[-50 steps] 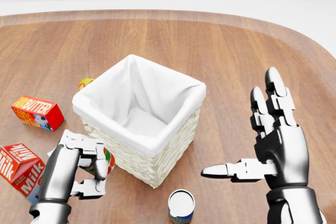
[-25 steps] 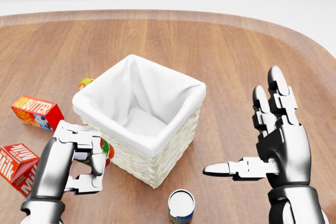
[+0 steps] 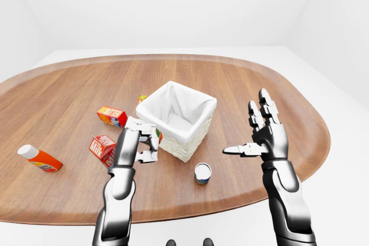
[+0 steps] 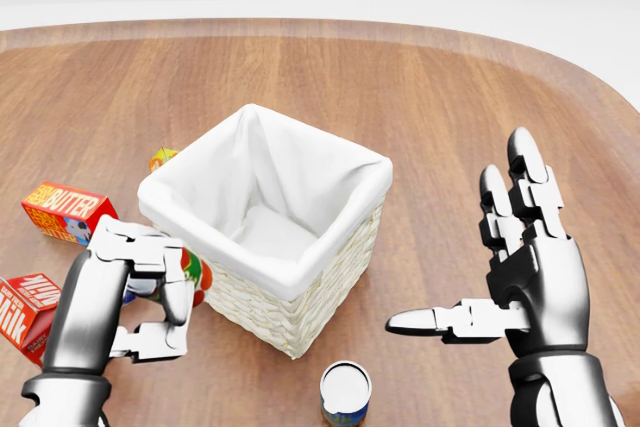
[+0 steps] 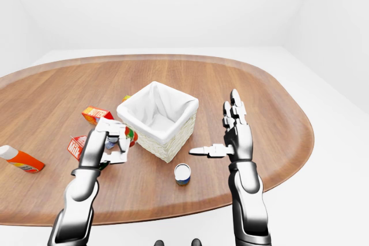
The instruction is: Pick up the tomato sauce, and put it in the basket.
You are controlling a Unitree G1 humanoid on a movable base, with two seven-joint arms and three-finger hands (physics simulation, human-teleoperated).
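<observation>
My left hand [image 4: 130, 292] is clenched around the tomato sauce [image 4: 193, 275] — a red-and-green container held in the air at the basket's 8 o'clock. It is off the tabletop [image 4: 420, 97]. Pick-up appears secured; lift is under way and placement remains. My right hand [image 4: 505, 287] is released, fingers spread, at the basket's 4 o'clock. A tin can [image 4: 345, 394] stands at 6 o'clock.
</observation>
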